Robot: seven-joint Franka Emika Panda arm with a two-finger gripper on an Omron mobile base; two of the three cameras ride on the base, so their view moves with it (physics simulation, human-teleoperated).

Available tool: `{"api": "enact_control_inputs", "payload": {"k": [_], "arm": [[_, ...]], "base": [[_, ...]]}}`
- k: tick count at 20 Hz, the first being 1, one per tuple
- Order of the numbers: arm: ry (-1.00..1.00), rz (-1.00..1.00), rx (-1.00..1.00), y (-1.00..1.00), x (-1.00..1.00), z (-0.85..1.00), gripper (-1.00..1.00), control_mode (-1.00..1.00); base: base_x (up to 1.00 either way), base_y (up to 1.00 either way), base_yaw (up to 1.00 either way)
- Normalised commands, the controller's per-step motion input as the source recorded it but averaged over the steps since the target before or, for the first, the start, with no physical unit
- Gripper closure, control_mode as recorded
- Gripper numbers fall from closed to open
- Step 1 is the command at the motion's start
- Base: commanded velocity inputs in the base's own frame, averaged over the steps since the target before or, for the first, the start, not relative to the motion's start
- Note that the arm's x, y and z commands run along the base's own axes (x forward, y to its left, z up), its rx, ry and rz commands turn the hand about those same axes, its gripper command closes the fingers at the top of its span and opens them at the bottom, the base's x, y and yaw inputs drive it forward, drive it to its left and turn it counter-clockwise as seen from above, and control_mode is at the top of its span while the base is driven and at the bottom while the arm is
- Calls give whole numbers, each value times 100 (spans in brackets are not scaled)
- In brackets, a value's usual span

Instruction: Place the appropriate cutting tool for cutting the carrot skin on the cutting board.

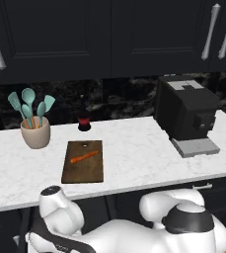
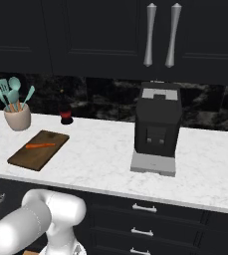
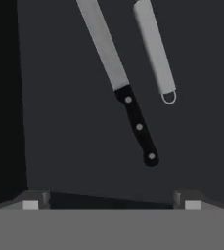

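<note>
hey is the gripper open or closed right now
Open: in the hand view the gripper has its two fingertips far apart, nothing between them, with the peeler and knife lying beyond.

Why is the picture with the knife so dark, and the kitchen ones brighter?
In the hand view, the knife and the peeler lie on a dark grey surface with almost no shadows. In the left base view, the white counter looks bright, and the carrot shows clearly, though slightly soft.

A white marble counter (image 1: 134, 158) bears a dark wooden cutting board (image 1: 83, 163), a cream utensil crock (image 1: 35, 132), a dark bottle (image 1: 84, 118) and a black coffee machine (image 1: 186, 113). Elsewhere, a knife (image 3: 125, 93) and peeler (image 3: 155, 49) lie side by side, apart, on a dark grey surface (image 3: 74, 146).
</note>
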Motion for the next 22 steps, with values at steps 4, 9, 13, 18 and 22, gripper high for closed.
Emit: {"api": "enact_control_inputs", "payload": {"k": [4,9,13,18,22], "arm": [[-11,0,-1,19,59,2,-100,-100],[-6,0,-2,1,45,-6,-100,-100],[-8,0,-5,0,39,-17,-100,-100],[-12,0,0,0,27,-31,-100,-100],[-5,0,0,-8,29,-25,-100,-100]], "base": [[0,0,0],[0,0,0],[0,0,0],[0,0,0],[0,0,0]]}}
